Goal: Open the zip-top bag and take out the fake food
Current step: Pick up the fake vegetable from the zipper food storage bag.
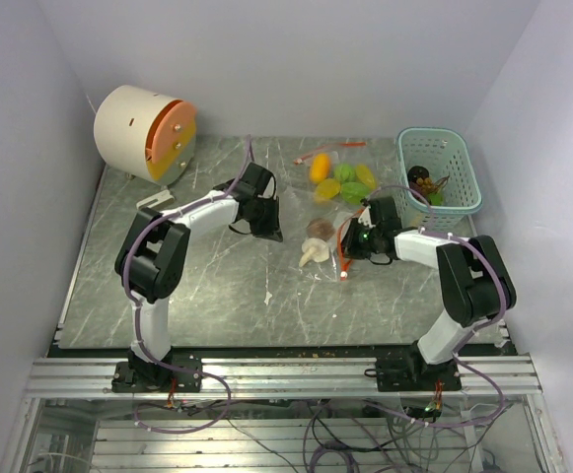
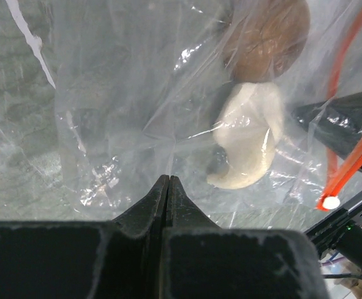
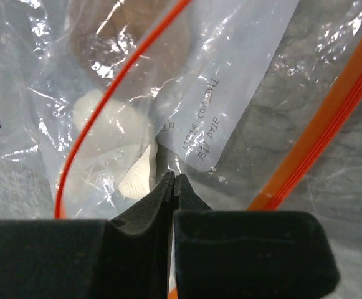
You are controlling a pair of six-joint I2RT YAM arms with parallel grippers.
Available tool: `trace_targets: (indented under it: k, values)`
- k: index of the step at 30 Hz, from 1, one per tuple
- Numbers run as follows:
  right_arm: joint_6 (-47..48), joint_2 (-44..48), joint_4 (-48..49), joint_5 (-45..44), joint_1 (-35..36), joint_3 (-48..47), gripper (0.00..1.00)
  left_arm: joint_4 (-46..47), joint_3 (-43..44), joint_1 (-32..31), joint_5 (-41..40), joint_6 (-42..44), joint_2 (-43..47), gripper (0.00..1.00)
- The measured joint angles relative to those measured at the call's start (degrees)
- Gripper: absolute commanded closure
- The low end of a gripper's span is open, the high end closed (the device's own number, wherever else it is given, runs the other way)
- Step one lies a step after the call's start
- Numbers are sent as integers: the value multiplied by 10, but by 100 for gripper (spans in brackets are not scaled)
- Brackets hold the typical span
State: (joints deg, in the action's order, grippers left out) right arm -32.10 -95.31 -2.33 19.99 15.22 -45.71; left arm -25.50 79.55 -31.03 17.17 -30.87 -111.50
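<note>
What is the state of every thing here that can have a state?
Bag: mouth looks open, strips parted.
Left pincer: shut, empty.
Right pincer: shut on bag.
Mushroom: under the film, apparently inside bag.
Basket: upright, holding a few dark pieces.

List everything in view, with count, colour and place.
zip-top bag: two, clear with red-orange strip, one mid-table, one at the back.
fake food: several; orange, green, yellow pieces in the far bag, cream mushroom and separate brown round piece inside the near one.
basket: one, pale teal, far right, holding dark and green items.
drum: one, cream with orange face, far left.
table: one, grey marbled.
left gripper: one, black, shut on nothing.
right gripper: one, black, shut on the bag.
</note>
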Motion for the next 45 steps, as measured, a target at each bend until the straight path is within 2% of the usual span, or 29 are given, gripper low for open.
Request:
trace_targets:
  k: [3,11,14,18,25,29,36,45]
  values:
    - [-8,-20,20,12,3,1,100,2,-15,-4,-1,1,0,93]
    - [-18,-39,53,30,23,-6,66,0,-22,-31,-4,5,-7,93]
    - [-17,-40,57,35,25,-11,59,-5,-15,-42,-5,7,-23,93]
    - [-15,-40,59,40,25,-14,53,-14,1,-56,-10,12,-47,93]
    - [-13,-57,71,61,28,-28,53,-23,17,-77,-15,18,-68,93]
    - [-12,-71,84,68,43,-38,56,-27,26,-81,-15,19,-73,93]
    - [2,-77,76,44,57,-40,100,-43,39,-86,-16,19,-79,93]
    - [11,-40,33,25,41,-39,100,-43,42,-88,-16,16,-82,93]
